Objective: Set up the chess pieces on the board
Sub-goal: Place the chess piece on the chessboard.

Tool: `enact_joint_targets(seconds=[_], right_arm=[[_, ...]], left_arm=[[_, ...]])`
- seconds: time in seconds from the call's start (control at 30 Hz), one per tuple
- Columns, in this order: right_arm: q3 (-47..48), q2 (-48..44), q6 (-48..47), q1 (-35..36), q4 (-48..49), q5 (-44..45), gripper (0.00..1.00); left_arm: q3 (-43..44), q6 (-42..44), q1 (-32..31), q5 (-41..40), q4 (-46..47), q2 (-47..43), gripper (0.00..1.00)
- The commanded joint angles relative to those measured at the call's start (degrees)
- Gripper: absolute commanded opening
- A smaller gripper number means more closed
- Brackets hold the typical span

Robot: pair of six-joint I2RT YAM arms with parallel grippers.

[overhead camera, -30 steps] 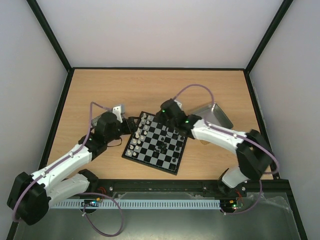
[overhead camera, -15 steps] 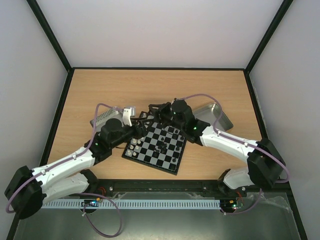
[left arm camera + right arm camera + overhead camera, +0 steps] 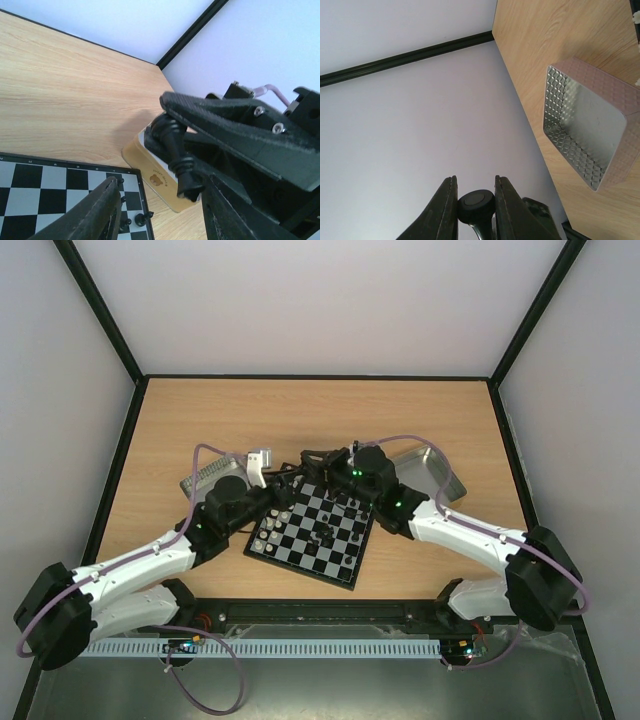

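Chessman (image 3: 172, 141): black, clamped in right gripper (image 3: 474, 186), long axis tilted.
Left gripper (image 3: 161, 182): spread wide, just beneath it.
Board (image 3: 50, 176): below both.

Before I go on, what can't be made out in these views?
- Top view: the left claw and right claw cover the far corner of the board. The chess pieces are too small to name.
- Left wrist: the bottom edge cuts off most of the board.
- Right wrist: the right claw hides all but the round base of the black chess piece. The board is almost all out of view.
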Motion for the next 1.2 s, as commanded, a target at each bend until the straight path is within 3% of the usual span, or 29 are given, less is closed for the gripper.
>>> enact_joint_targets(seconds=[0.0, 0.27, 0.4, 0.67, 0.8, 0.9, 1.17], right_arm=[[-1.44, -1.54, 1.12, -0.08, 2.90, -1.52, 0.12], [-1.52, -3.02, -0.72, -0.02, 1.03, -2.78, 0.13], [-0.88, -4.05, -4.30, 0.04, -3.08, -0.95, 0.19], [0.17, -10.29, -18.82, 0.00, -18.54, 13.72, 0.50], [-0.22, -14.76, -25.04, -0.02, -26.46, 24.38, 0.52], [-1.73, -18.00, -27.03, -0.02, -29.44, 30.63, 0.52], [-4.88, -21.28, -30.41, -0.01, -31.53, 35.52, 0.53]], left_arm=[[1.50, 1.13, -0.32, -0.98, 3.51, -0.78, 0.43], [2.55, 0.65, -0.27, -0.23, 2.62, -0.58, 0.15], [3.73, 1.17, -0.25, -0.57, -1.24, -1.19, 0.09], [12.79, 5.96, -0.14, 1.86, -31.61, 0.18, 0.08], [19.36, 9.08, -0.36, 5.97, -51.17, 5.44, 0.05], [23.23, 11.00, -2.32, 4.68, -63.17, 9.66, 0.03], [32.32, 14.62, -6.97, 3.89, -81.32, 21.74, 0.04]])
